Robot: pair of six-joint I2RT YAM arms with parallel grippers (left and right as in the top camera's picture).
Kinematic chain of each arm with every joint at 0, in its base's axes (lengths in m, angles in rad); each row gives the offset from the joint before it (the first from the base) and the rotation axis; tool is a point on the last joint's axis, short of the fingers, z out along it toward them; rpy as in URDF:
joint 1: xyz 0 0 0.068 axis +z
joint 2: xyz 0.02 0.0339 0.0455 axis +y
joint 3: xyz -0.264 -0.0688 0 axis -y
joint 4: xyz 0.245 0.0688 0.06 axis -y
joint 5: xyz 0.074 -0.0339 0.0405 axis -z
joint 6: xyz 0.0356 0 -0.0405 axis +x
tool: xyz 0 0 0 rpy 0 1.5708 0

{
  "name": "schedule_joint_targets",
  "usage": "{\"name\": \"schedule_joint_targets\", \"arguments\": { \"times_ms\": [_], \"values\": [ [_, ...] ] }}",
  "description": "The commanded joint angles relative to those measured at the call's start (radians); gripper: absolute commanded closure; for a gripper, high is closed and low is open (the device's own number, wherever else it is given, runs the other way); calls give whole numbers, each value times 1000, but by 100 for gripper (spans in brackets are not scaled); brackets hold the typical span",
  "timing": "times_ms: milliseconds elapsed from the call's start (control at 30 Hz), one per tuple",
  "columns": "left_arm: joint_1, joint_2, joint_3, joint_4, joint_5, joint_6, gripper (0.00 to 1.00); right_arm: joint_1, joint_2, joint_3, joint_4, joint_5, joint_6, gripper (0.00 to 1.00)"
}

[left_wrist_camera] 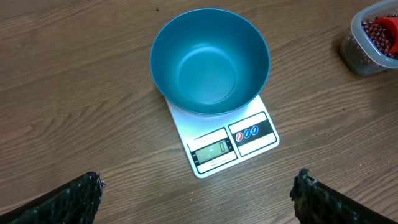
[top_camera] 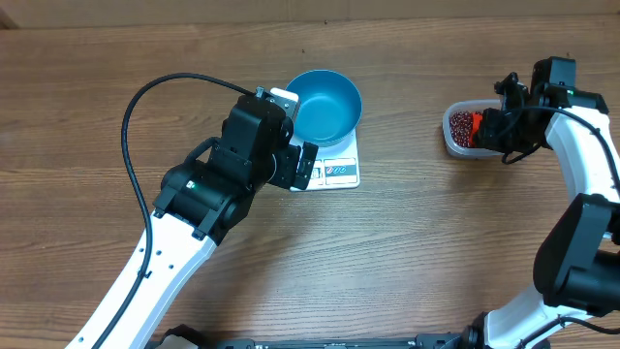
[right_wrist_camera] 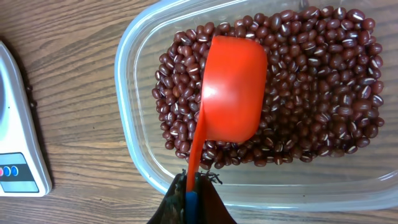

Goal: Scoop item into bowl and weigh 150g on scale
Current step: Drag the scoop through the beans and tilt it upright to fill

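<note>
The blue bowl [top_camera: 325,105] [left_wrist_camera: 208,62] stands empty on the white scale [top_camera: 339,172] [left_wrist_camera: 249,134]. My left gripper [top_camera: 295,134] [left_wrist_camera: 199,199] hovers just short of the scale's button edge, open wide, nothing between its fingers. The beans [right_wrist_camera: 311,81] [top_camera: 461,124] fill a clear tub [right_wrist_camera: 134,124] [top_camera: 451,142] at the right. My right gripper [right_wrist_camera: 196,190] [top_camera: 489,126] is shut on the handle of an orange scoop [right_wrist_camera: 233,87] [top_camera: 476,125], whose cup lies over the beans at the tub's left half.
In the right wrist view a corner of the scale [right_wrist_camera: 18,149] shows left of the tub. The left wrist view shows the tub [left_wrist_camera: 357,53] at top right, apart from the scale. Bare wooden table lies between them.
</note>
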Motion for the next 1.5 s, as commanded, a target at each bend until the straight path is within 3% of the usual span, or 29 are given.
{"name": "schedule_joint_targets", "arguments": {
  "times_ms": [0,300,1467],
  "values": [
    [2,-14,21,1,8,18,0,-20,20,-10,10,-69,-5,96],
    [2,-14,21,1,8,18,0,-93,20,-10,-5,-200,-35,96],
    [2,-14,21,1,8,18,1,-102,89,-10,-16,-264,-39,96]
  ]
}}
